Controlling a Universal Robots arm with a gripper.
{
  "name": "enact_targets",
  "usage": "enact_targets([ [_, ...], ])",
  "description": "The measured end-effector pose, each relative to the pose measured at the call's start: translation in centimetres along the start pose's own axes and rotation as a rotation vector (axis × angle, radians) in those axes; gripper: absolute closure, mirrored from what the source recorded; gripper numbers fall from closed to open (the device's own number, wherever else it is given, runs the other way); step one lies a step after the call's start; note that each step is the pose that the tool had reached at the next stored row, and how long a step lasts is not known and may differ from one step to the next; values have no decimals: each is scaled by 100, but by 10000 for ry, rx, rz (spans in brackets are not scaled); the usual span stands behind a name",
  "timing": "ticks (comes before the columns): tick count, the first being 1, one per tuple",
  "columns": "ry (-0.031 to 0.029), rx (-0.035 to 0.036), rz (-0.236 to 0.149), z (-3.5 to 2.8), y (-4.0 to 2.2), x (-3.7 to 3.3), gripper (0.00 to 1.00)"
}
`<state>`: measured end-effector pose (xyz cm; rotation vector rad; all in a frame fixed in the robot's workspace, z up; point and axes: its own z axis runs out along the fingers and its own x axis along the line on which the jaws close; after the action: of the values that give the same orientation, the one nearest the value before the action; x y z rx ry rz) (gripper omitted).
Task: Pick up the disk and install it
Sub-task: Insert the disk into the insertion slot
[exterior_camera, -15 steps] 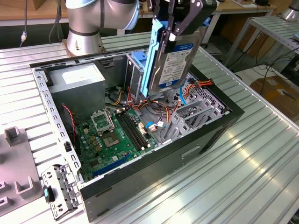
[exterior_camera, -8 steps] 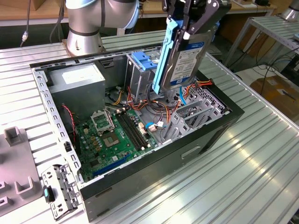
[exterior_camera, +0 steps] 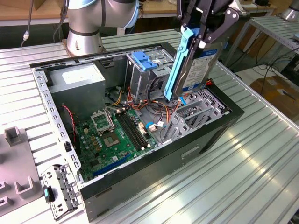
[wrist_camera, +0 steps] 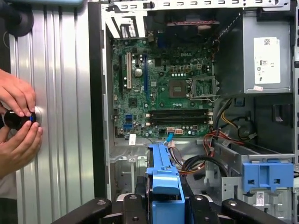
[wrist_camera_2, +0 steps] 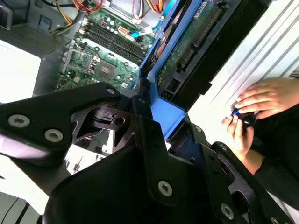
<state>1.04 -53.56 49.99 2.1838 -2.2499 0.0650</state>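
My gripper clamps the black-and-silver blue-railed hard disk, its long axis nearly upright, just above the grey metal drive bay.

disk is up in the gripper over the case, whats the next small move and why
Probably ease the disk straight down a little: the gripper holds it on edge above the open case, its lower end just over the metal bay, not yet seated.

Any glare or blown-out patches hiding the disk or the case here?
Exterior view: glare streaks the ribbed table, but the disk is evenly lit. Second wrist view: the table washes out to near white. First wrist view: even light on the motherboard, mild sheen on the table.
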Motion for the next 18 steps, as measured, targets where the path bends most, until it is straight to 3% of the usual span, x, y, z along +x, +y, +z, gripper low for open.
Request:
enact_targets([
  [3,-2,0,0,50,-67,42,63],
  [6,-2,0,0,116,-234,35,63],
  [9,-1,0,0,182,-320,30,63],
  [13,-1,0,0,259,-370,26,63],
  [14,0,0,6,310,-377,31,63],
  [15,-2,0,8,435,-383,95,63],
  [16,-2,0,13,497,-411,98,63],
  [18,0,-1,16,515,-412,102,63],
])
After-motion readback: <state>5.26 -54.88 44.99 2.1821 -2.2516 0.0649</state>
